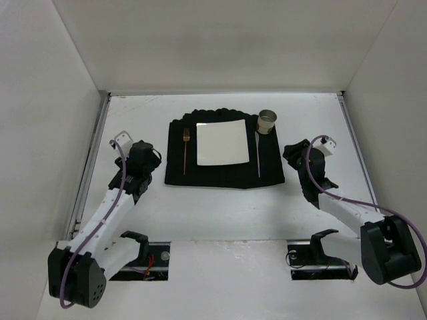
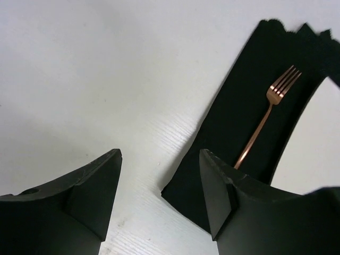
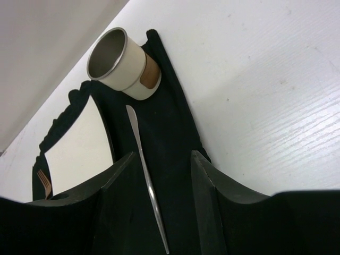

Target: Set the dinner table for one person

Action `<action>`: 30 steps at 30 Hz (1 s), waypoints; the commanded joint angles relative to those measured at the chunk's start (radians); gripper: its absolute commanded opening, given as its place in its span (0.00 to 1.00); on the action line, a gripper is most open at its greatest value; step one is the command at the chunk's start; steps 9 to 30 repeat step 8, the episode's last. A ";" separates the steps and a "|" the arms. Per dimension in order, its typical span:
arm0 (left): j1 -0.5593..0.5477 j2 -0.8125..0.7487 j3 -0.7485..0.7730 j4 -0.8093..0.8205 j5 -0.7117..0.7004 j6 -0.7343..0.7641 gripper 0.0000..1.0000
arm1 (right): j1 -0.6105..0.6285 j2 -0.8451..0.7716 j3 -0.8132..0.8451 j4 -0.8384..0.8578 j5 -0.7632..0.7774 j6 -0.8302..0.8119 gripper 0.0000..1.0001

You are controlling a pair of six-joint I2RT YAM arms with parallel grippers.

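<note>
Matte white surface [image 1: 220, 220] holds a black cloth mat [image 1: 223, 177]. Left jaws gape empty, thin copper fork [image 2: 264, 119] beyond them; right jaws stand wide, slim silver knife [image 3: 147, 175] between them.

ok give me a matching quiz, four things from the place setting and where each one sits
Things:
1. fork
2. plate
3. cup
4. knife

Places:
a. far right corner of the mat
b. on the mat, left of the plate
c. middle of the mat
d. on the mat, right of the plate

Pairs: 1-b, 2-c, 3-a, 4-d
</note>
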 commanded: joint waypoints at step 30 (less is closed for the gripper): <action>0.008 -0.114 -0.033 -0.035 0.031 -0.035 0.57 | -0.006 -0.017 -0.012 0.074 0.060 0.001 0.51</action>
